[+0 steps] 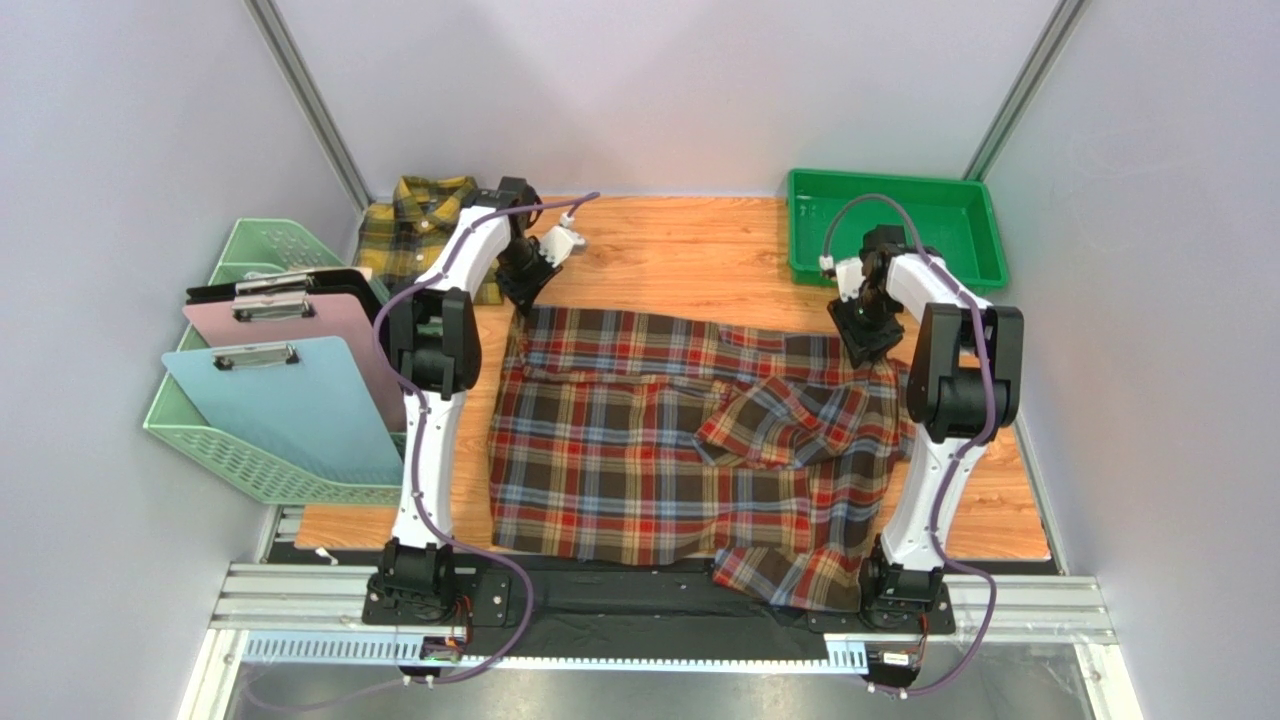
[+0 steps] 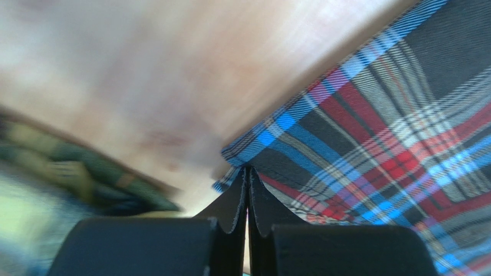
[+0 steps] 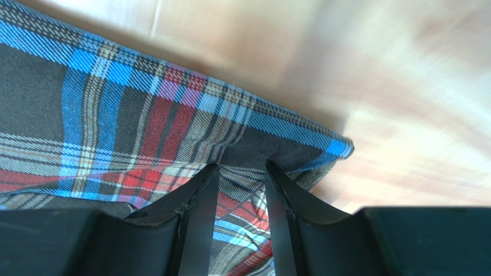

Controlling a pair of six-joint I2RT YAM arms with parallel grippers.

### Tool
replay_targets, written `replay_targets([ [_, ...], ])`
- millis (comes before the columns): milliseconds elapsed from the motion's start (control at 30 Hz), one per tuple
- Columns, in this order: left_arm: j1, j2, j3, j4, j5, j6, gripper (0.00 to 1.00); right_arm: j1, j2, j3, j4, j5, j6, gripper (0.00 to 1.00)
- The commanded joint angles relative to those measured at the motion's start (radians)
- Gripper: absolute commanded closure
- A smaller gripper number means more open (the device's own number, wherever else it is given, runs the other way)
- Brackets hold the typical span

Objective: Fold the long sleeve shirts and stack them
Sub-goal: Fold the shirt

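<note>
Working both far corners: the red, brown and navy plaid flannel shirt (image 1: 661, 450) lies spread on the wooden bench (image 1: 676, 248). Left gripper (image 2: 248, 169) is pressed together at one corner; I cannot tell if cloth is caught. Right gripper (image 3: 242, 167) stands part-spread astride the other, readying a fold, I judge.

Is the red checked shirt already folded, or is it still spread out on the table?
Mostly spread. The red checked shirt lies flat across the table; only one part lies turned over on its right side.
</note>
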Motion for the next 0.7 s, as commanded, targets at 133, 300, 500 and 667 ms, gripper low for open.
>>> replay_targets([
  [133,0.000,-0.136,-0.063,0.092,0.065,-0.069,0.78,-0.011,-0.079,0.104,-0.040,-0.125,-0.025,0.54],
  [300,-0.001,-0.409,-0.231,0.149,0.253,-0.091,0.32,-0.014,-0.395,-0.048,-0.177,-0.353,-0.065,0.42],
  [500,-0.001,-0.621,-0.377,0.233,0.339,-0.183,0.27,0.000,-0.532,-0.192,-0.196,-0.553,-0.071,0.16],
  [667,0.000,-0.851,-0.545,0.505,0.366,-0.281,0.19,0.053,-0.456,-0.241,-0.151,-0.564,-0.060,0.08],
])
